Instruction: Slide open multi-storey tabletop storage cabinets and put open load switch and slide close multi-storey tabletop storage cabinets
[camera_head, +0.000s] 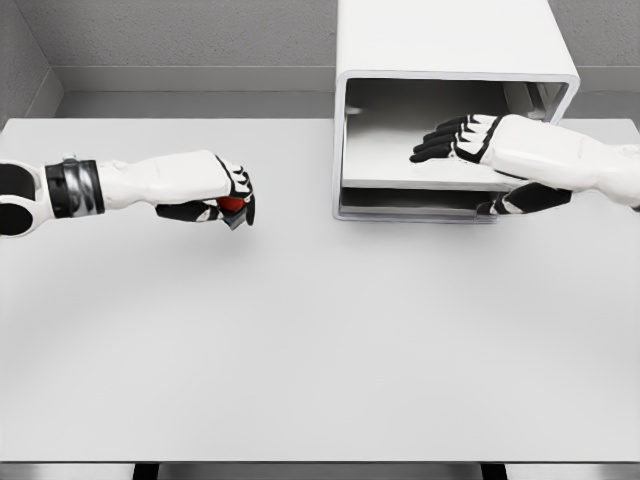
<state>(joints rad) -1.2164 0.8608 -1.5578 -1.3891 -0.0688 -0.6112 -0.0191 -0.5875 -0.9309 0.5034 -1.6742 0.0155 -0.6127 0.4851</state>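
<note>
While the left hand (222, 196) curls tight around a small red-topped load switch (231, 204) over the table (320, 340) at mid-left, the right hand (470, 138) reaches into the cabinet (450, 60) at far right, fingers extended flat on the open drawer (400, 165), thumb beneath. Risks, as I judge: the switch slipping from so covered a grip, or the right arm blocking its way in. Counted from the head view: two hands, one switch, one cabinet, one table.

White cabinet (450, 60) open; red switch (231, 204) in left hand (205, 187)
</note>
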